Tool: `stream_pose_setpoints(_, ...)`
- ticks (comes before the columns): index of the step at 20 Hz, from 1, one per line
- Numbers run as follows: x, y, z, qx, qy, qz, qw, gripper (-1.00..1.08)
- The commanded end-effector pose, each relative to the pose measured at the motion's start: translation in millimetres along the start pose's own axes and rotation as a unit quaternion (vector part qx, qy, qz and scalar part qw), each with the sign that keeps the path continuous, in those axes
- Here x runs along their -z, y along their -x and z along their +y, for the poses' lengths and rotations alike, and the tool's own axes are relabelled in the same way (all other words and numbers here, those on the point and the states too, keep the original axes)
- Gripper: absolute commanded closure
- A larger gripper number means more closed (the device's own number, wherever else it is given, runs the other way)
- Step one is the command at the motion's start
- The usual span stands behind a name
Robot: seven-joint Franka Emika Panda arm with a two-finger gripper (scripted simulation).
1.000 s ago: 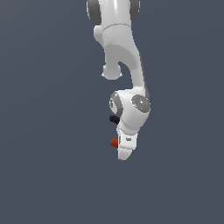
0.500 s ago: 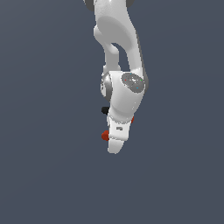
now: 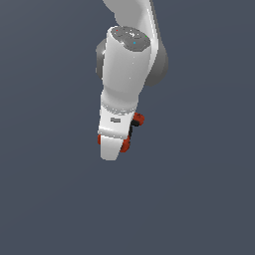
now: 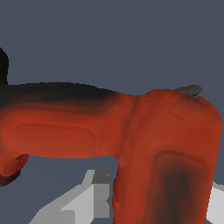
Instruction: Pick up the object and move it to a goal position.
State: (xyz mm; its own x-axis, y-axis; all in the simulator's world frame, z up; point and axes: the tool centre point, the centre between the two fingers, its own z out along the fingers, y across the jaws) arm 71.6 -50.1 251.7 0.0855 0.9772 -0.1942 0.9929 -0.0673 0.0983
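The object, a red drill with black shading along its body, fills the wrist view from very close. A light grey finger shows on one side of its thick end, and a sliver of the other shows at the frame's edge. My gripper is shut on the drill's thick end. In the exterior view the white hand points down and hides most of the drill. Only red and black bits peek out beside the gripper, on the exterior view's right and a little on its left. The drill hangs in the air.
The white arm comes down from the top of the exterior view with a grey joint behind it. Around it there is only a plain dark grey-blue background, with no surface edge showing.
The arm has swung and turned. Its hand now looks larger in the exterior view, and the drill's red parts now show mostly on the hand's right instead of its left.
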Motion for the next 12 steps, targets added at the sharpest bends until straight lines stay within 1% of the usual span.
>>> stream_pose_setpoints(1, 29, 18, 5, 0.000, 0.003, 0.001, 1.0000, 1.08)
stream_pose_setpoints(12, 128, 88, 25, 0.000, 0.003, 0.001, 1.0000, 1.08)
